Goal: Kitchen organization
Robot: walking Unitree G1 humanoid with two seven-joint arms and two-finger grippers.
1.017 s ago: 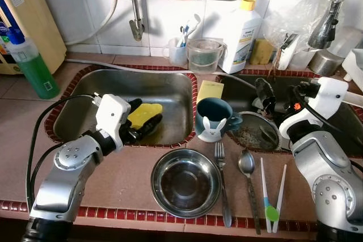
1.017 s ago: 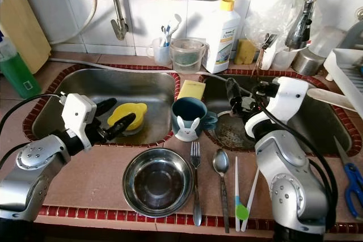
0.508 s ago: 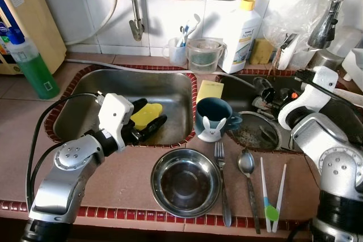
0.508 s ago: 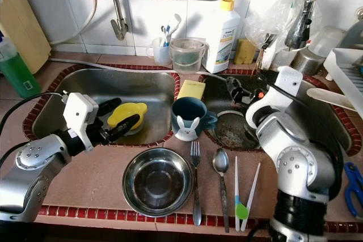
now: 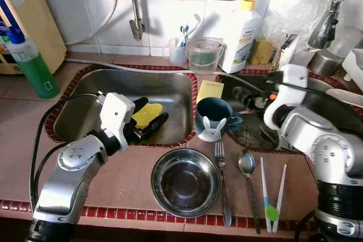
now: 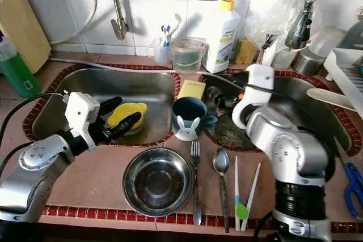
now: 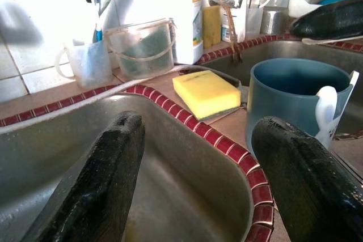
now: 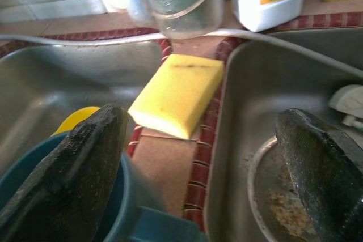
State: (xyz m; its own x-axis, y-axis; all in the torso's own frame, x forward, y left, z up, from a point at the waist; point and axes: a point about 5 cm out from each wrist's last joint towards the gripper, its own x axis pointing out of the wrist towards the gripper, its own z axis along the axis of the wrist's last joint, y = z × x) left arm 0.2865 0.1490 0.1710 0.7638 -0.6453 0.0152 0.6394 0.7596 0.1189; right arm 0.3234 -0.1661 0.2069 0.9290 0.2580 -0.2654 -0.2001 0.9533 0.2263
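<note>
A blue mug (image 5: 214, 118) with a white bunny stands on the ridge between the two sinks, behind a steel bowl (image 5: 185, 182). A yellow sponge (image 5: 210, 90) lies just beyond the mug. My right gripper (image 5: 250, 101) hangs open over the right sink (image 5: 334, 126), close to the mug's right side; the right wrist view has the mug's rim (image 8: 113, 196) by one finger and the sponge (image 8: 177, 93) ahead. My left gripper (image 5: 148, 118) is open over the left sink (image 5: 96, 97), above a yellow dish (image 5: 146, 114). Between its fingers, the left wrist view shows the sponge.
A fork (image 5: 222, 179), a spoon (image 5: 248, 168) and white tongs (image 5: 272, 196) lie by the bowl on the counter's front. A dirty round pan (image 5: 255, 134) sits in the right sink. Bottles (image 5: 241, 35), a clear cup (image 5: 204, 54) and a green bottle (image 5: 34, 66) line the back. Scissors (image 6: 354, 182) lie far right.
My right arm has swung left across the right sink, bringing its gripper close to the blue mug. The left gripper has barely moved.
</note>
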